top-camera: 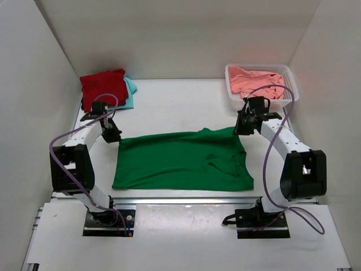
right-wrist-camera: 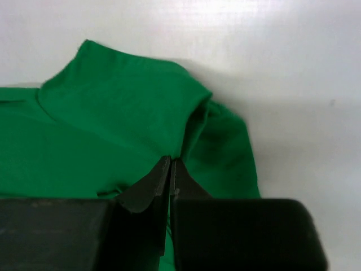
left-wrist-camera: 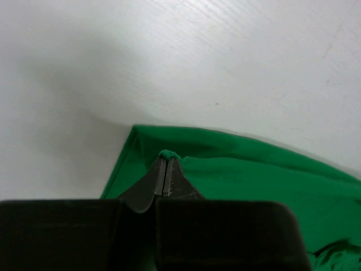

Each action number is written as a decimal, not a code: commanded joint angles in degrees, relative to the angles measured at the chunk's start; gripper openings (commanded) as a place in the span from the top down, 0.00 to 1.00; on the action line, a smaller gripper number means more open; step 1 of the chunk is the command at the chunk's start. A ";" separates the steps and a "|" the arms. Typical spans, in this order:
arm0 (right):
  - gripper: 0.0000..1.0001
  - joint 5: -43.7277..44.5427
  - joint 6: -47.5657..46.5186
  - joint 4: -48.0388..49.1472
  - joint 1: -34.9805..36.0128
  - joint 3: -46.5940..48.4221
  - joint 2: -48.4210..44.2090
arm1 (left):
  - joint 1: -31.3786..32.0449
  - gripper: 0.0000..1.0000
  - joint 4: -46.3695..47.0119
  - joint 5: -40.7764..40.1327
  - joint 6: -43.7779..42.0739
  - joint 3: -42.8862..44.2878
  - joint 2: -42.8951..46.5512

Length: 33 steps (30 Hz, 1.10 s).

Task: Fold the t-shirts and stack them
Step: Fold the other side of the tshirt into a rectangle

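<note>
A bright green t-shirt [top-camera: 180, 161] lies spread across the middle of the table, folded to a wide band. My left gripper [top-camera: 114, 137] is at its far left corner, shut on a small pinch of green cloth [left-wrist-camera: 168, 153] that pokes out past the tips [left-wrist-camera: 165, 164]. My right gripper [top-camera: 240, 129] is at the far right corner by the sleeve [right-wrist-camera: 225, 147], shut on the green cloth [right-wrist-camera: 171, 165]. A dark red t-shirt [top-camera: 102, 86] lies folded on a pale turquoise one [top-camera: 131, 90] at the back left. A salmon pink t-shirt [top-camera: 256, 82] lies crumpled in the basket.
The white mesh basket [top-camera: 259, 66] stands at the back right, just behind my right gripper. White walls close in the table on the left, right and back. A metal rail [top-camera: 186, 200] runs along the near edge in front of the arm bases.
</note>
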<state>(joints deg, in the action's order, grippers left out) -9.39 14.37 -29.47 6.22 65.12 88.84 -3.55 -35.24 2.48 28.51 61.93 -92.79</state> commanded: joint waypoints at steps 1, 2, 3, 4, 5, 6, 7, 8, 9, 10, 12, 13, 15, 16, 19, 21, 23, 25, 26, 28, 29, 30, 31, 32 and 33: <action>1.00 -2.47 0.05 1.96 0.02 -4.82 -6.99 | -1.72 1.00 -0.79 -0.81 -0.56 -2.51 5.42; 0.99 -2.74 0.13 2.14 -0.24 -7.27 -8.75 | -1.46 1.00 -0.88 -0.90 -0.65 -2.60 6.39; 1.00 -2.92 0.13 2.14 -0.07 -8.86 -9.64 | -1.46 1.00 -1.05 -1.33 -0.74 -3.65 7.27; 1.00 -3.00 0.48 2.40 0.02 -9.74 -10.87 | -1.37 1.00 -1.05 -1.60 -0.91 -4.44 7.62; 1.00 -3.44 1.27 2.14 0.20 -11.23 -12.27 | -1.72 1.00 -0.97 -1.86 -0.91 -5.67 8.50; 1.00 -3.53 1.27 2.05 0.37 -12.99 -12.89 | -1.46 1.00 -0.88 -1.87 -1.44 -5.94 9.03; 1.00 -3.71 1.36 2.14 0.37 -13.79 -13.94 | -1.63 1.00 -0.97 -1.95 -1.35 -7.34 9.82; 1.00 -3.71 1.62 2.14 0.55 -15.53 -15.09 | -2.16 1.00 -0.88 -1.87 -1.18 -7.87 10.00; 1.00 -3.88 1.89 2.31 0.64 -16.51 -15.79 | -1.99 1.00 -0.62 -2.21 -1.18 -8.49 10.35; 1.00 -3.97 1.89 1.88 0.72 -18.09 -16.84 | -1.90 1.00 -0.70 -2.30 -1.18 -9.19 11.14; 1.00 -3.88 2.15 1.97 0.99 -19.41 -18.08 | -2.34 1.00 -0.96 -2.39 -1.00 -10.86 11.49; 1.00 -4.06 2.33 1.70 0.73 -19.51 -18.17 | -2.77 1.00 -0.88 -2.39 -1.35 -11.04 11.93; 1.00 -3.88 1.89 0.91 0.90 -20.12 -19.66 | -2.60 1.00 -1.40 -2.39 -1.61 -11.83 12.46; 1.00 -3.88 1.98 0.91 0.99 -20.47 -20.28 | -2.34 1.00 -1.23 -2.31 -1.36 -11.75 12.81; 1.00 -4.14 1.98 0.29 0.55 -21.17 -21.51 | -2.25 1.00 -1.41 -1.96 -1.53 -12.18 13.17; 1.00 -4.24 2.33 -0.58 0.46 -22.14 -22.74 | -2.60 1.00 -1.75 -2.04 -1.36 -12.62 13.25; 0.99 -4.06 2.42 -0.67 0.55 -23.28 -24.06 | -2.77 1.00 -1.76 -2.04 -1.36 -12.80 13.52; 1.00 -4.67 3.20 -0.85 0.46 -24.25 -25.02 | -3.12 1.00 -2.02 -3.61 -1.36 -12.80 13.52; 1.00 -4.50 3.21 -0.94 0.72 -24.51 -25.12 | -2.87 1.00 -2.37 -3.62 -1.62 -12.89 13.60; 1.00 -4.41 2.77 -1.37 0.73 -25.39 -26.34 | -3.30 1.00 -2.63 -3.36 -1.35 -12.54 13.78; 0.99 -4.59 2.77 -1.38 0.55 -25.31 -26.26 | -3.04 1.00 -3.16 -3.53 -1.79 -12.36 13.69; 1.00 -4.33 2.85 -1.98 0.11 -25.31 -26.43 | -3.04 1.00 -3.16 -3.71 -2.05 -12.36 13.43; 1.00 -4.67 2.77 -2.08 -0.06 -25.40 -26.70 | -3.04 1.00 -3.60 -4.15 -1.62 -11.93 13.60; 1.00 -4.76 2.77 -2.25 0.11 -25.74 -27.05 | -2.95 1.00 -4.21 -4.06 -1.97 -11.83 13.78; 1.00 -4.94 2.77 -2.34 0.02 -25.66 -27.14 | -2.52 1.00 -4.39 -3.98 -1.80 -11.92 14.22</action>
<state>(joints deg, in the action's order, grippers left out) -13.67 16.82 -31.81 6.59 39.44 63.40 -6.24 -38.37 0.05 27.40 49.36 -81.60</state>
